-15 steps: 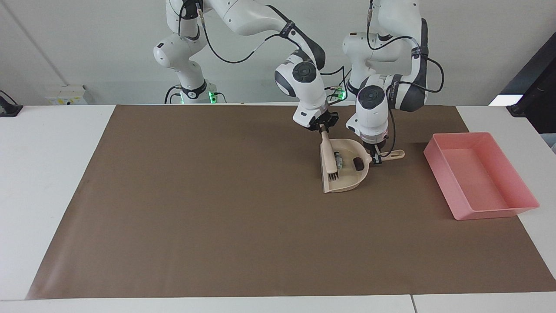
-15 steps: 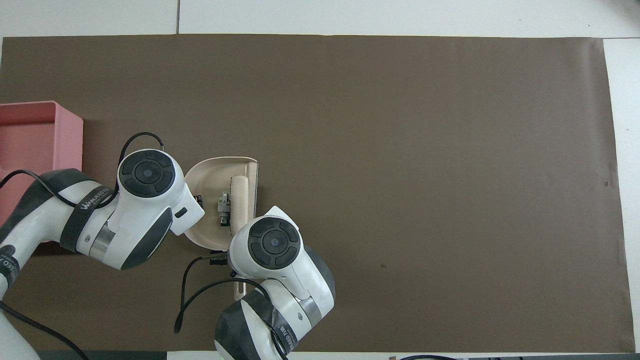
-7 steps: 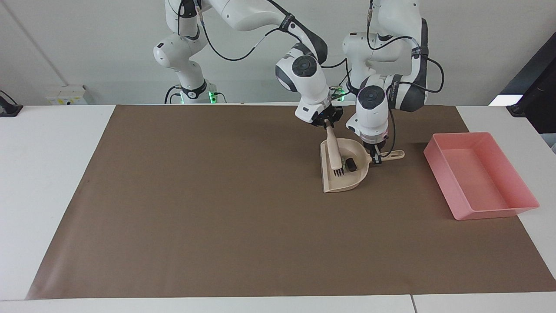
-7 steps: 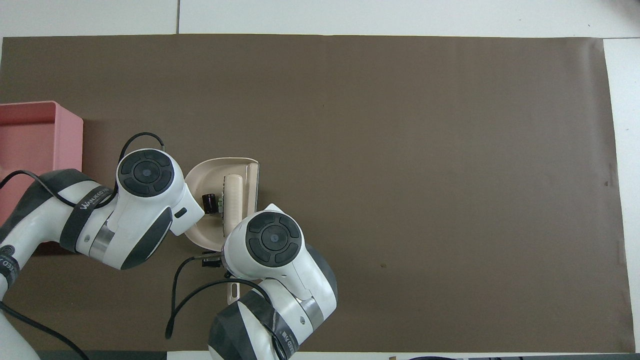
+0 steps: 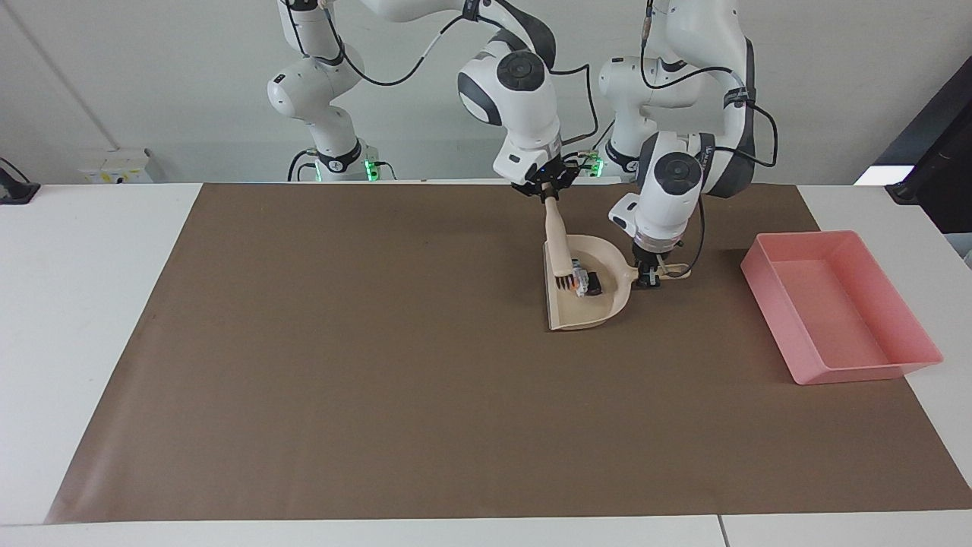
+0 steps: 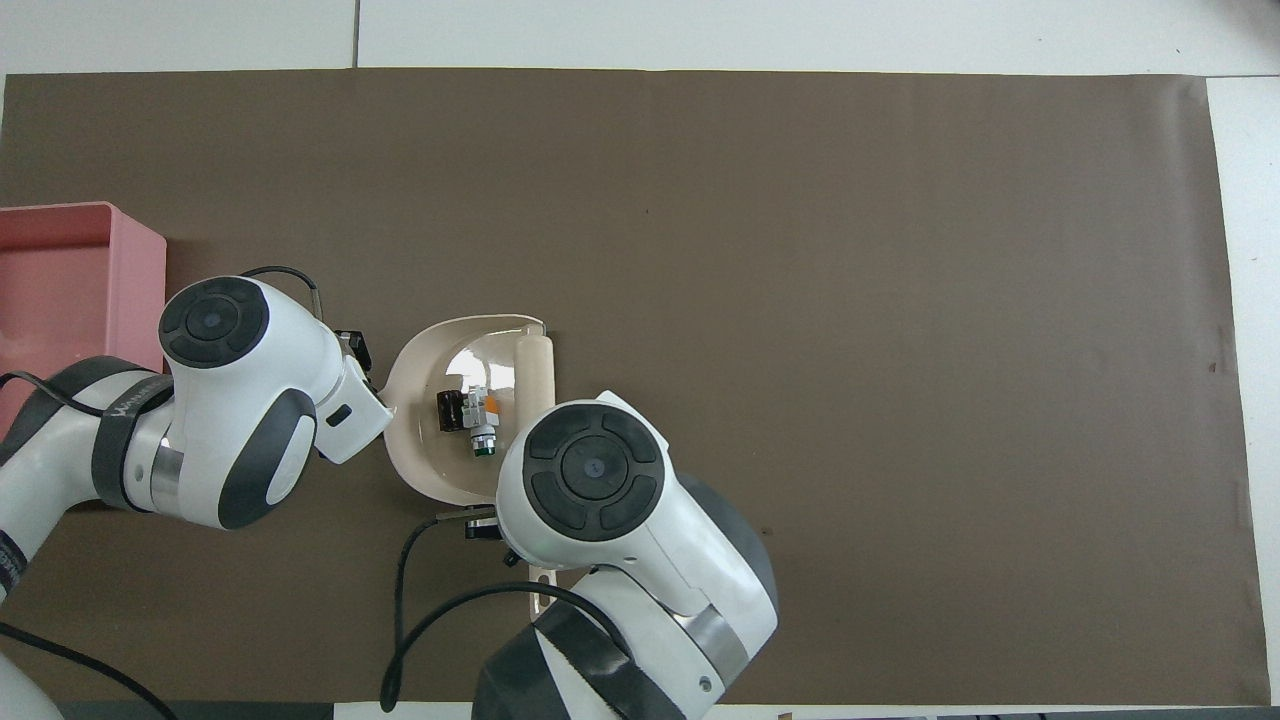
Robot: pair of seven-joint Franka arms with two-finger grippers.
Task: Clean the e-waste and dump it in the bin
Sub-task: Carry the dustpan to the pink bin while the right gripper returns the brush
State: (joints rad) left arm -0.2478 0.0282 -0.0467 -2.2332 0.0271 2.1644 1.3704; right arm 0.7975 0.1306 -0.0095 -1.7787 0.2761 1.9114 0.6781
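In the facing view the left pincer point(image 5: 648, 279) is clenched on the handle of the beige plastic dustpan point(image 5: 585, 304), which has slid a little toward the right arm's end of the bench point(image 5: 99, 319) compared with half a second ago. The right pincer point(image 5: 548, 191) grips the top of the beige hand brush point(image 5: 558, 254) and has risen, so the brush now hangs more upright, its dark bristles at the pan's open side. The e-waste, a tiny white-grey part with a black end point(image 5: 585, 282), lies inside the pan, just beside the bristles; a second ago the brush lay lower across the pan and the part sat deeper toward the handle. I judge the sweeping done and the carry to the bin about to begin. The shallow pink plastic bin point(image 5: 839, 308) stands well apart, toward the left arm's end of the bench, and shows nothing inside. In the overhead view the pan point(image 6: 465, 400) appears larger and shifted than before; the e-waste point(image 6: 470, 412) shows its orange and green patches in the middle of the pan, no longer tucked against the brush point(image 6: 533, 375), and the bin point(image 6: 70, 290) has not moved.
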